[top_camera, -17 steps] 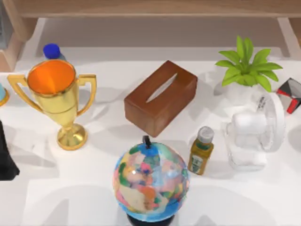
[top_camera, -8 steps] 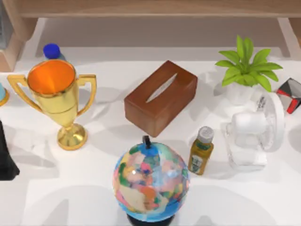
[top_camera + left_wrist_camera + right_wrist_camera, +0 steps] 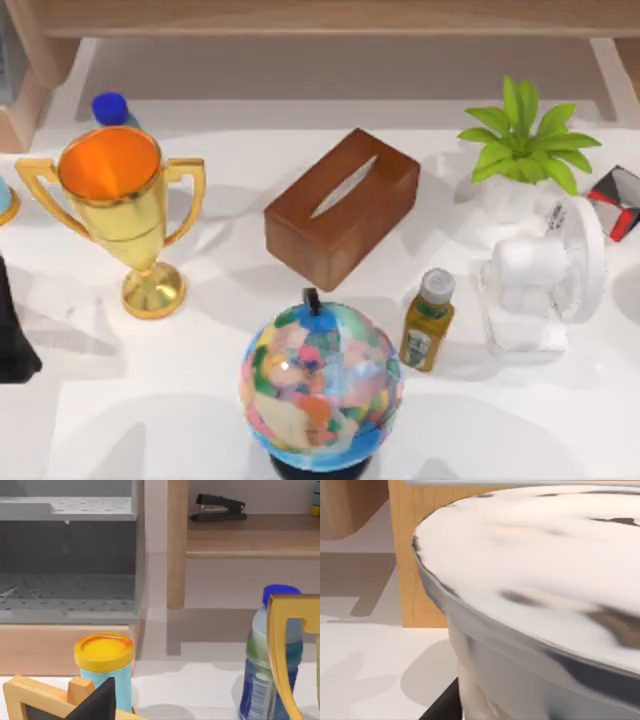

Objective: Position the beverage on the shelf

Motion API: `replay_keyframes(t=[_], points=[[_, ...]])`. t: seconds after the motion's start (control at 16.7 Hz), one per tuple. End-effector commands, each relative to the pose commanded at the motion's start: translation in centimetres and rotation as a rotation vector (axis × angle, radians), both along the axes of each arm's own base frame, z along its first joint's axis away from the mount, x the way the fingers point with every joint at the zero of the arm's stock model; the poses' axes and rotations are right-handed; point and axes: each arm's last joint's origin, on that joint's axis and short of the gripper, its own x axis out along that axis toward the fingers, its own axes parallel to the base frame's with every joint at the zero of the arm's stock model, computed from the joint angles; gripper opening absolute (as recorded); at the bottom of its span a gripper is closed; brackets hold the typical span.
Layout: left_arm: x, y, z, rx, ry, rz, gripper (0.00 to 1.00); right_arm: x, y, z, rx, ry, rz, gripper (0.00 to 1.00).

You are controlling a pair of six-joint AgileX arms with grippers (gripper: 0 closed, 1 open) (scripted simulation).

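Note:
A blue-capped drink bottle point(image 3: 110, 108) stands at the back left behind the gold trophy point(image 3: 125, 215); its blue label also shows in the left wrist view point(image 3: 267, 655). A smaller grey-capped bottle point(image 3: 428, 320) with an olive label stands right of the globe point(image 3: 320, 385). I cannot tell which of the two is the beverage. The shelf point(image 3: 320, 15) runs along the far edge as a long wooden board point(image 3: 250, 540) with an upright point(image 3: 176, 545). A dark part of my left arm point(image 3: 12, 340) sits at the left edge.
A brown tissue box point(image 3: 342, 205) lies mid-table. A white fan point(image 3: 535, 290), a potted plant point(image 3: 520, 150) and a red-black cube point(image 3: 618, 200) crowd the right side. On the shelf lies a stapler point(image 3: 217, 507). A yellow-lidded jar point(image 3: 104, 665) and a grey cabinet point(image 3: 67, 555) are near the left arm.

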Motion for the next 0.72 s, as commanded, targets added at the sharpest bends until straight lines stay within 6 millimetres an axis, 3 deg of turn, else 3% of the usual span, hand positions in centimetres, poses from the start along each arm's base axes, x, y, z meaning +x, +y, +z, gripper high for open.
replay_keyframes(t=[0.24, 0.72], points=[[0.00, 0.00, 0.00, 0.000, 0.000, 0.000, 1.00, 0.00, 0.00, 0.00, 0.000, 0.000, 0.000, 0.02], [0.00, 0.00, 0.00, 0.000, 0.000, 0.000, 1.00, 0.00, 0.00, 0.00, 0.000, 0.000, 0.000, 0.00]])
